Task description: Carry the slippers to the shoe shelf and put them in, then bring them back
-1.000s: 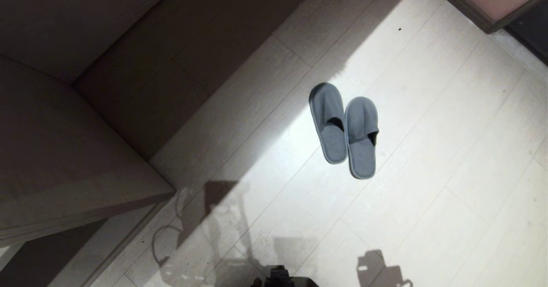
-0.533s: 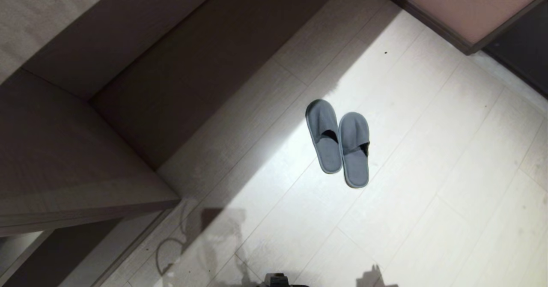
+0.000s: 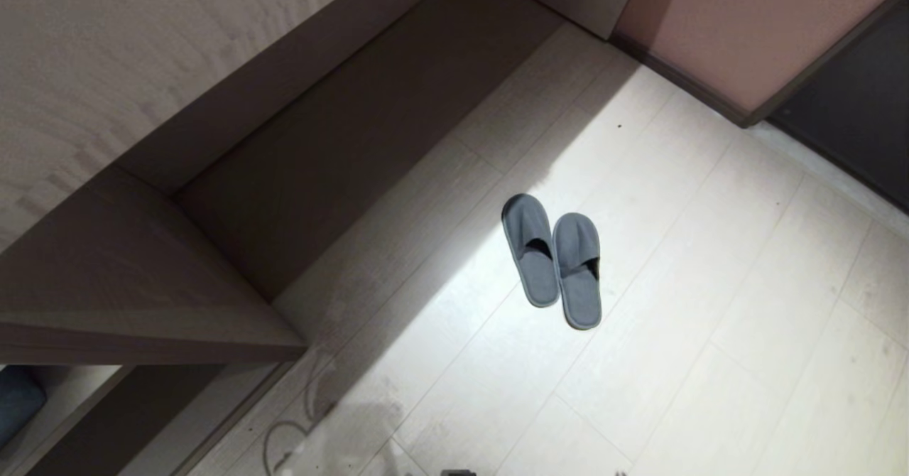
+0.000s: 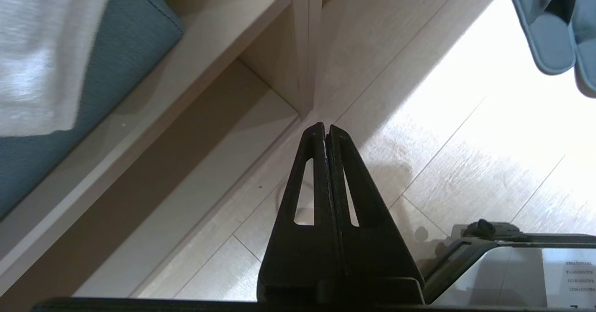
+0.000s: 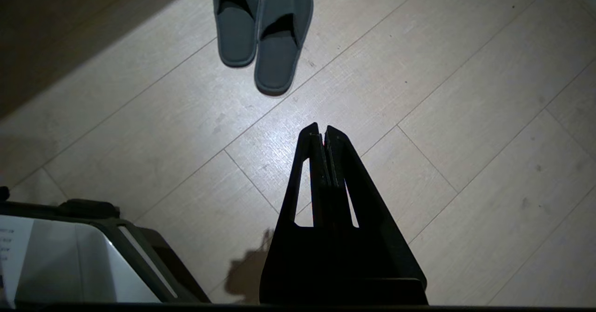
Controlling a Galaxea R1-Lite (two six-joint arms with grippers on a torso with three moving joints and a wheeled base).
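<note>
Stretching pale and plank-laid across most of the head view, floor (image 3: 710, 305), half in bright light and half in shadow. Running long and low along the left side, shoe shelf (image 3: 142, 277), its beige-wood top board overhanging dark floor-level compartments; in the left wrist view, an upright divider (image 4: 306, 46) splitting the space beneath, with a blue-green cushion-like thing (image 4: 84, 70) and white cloth (image 4: 42, 46) lying inside one compartment. Standing at the far right corner, pinkish wall panel (image 3: 746, 28) beside a dark opening.

Lying side by side on the floor at the edge of the lit patch, slippers (image 3: 552, 261), grey-blue, soles down, inner edges touching, one set slightly further back than the other, well apart from the shoe shelf and held by nothing.

Hanging above bare floor near the shelf's divider, left gripper (image 4: 325, 132), jaws pressed together and pinching nothing. Hanging over bare planks short of the slippers, right gripper (image 5: 322, 134), jaws likewise pressed together, nothing between them.
</note>
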